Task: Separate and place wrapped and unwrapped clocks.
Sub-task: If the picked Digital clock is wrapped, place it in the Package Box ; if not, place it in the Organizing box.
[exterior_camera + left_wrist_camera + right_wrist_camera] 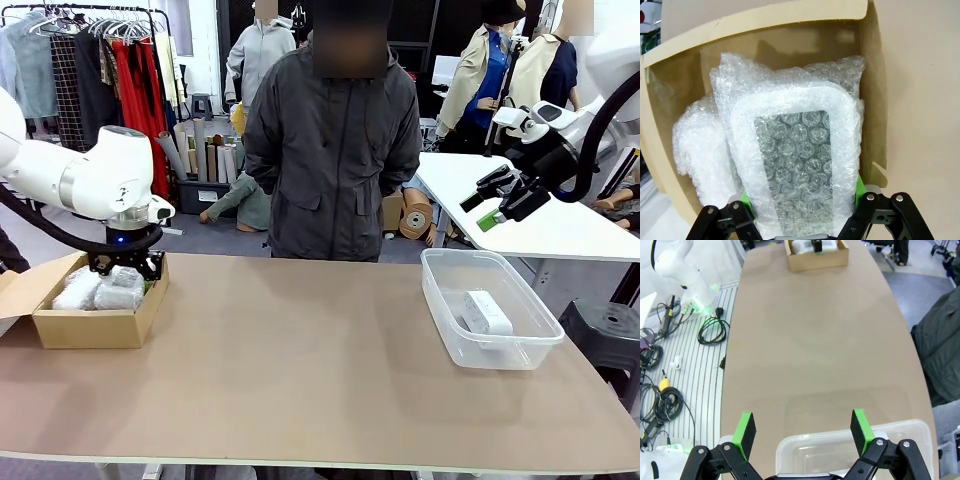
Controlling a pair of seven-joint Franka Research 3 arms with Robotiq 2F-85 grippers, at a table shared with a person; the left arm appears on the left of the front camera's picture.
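Observation:
In the left wrist view, a flat rectangular wrapped clock point(795, 165) in bubble wrap stands between the green pads point(747, 202) of my left gripper point(802, 200), which is shut on it inside the cardboard box point(875, 100). A rounder wrapped bundle point(697, 150) lies beside it. From the front, the left gripper point(125, 266) hangs over the box point(95, 325), with the bundles point(80, 290) in it. The bare white clock point(487, 312) lies in the clear plastic bin point(440, 300). My right gripper point(497, 207) is raised above the bin, open and holding nothing.
A person in a dark grey jacket point(332, 150) stands at the far edge of the table. In the right wrist view, the bin's rim point(790, 442) lies just below the open right gripper point(802, 432), and the brown tabletop point(815, 340) stretches to the box point(816, 257).

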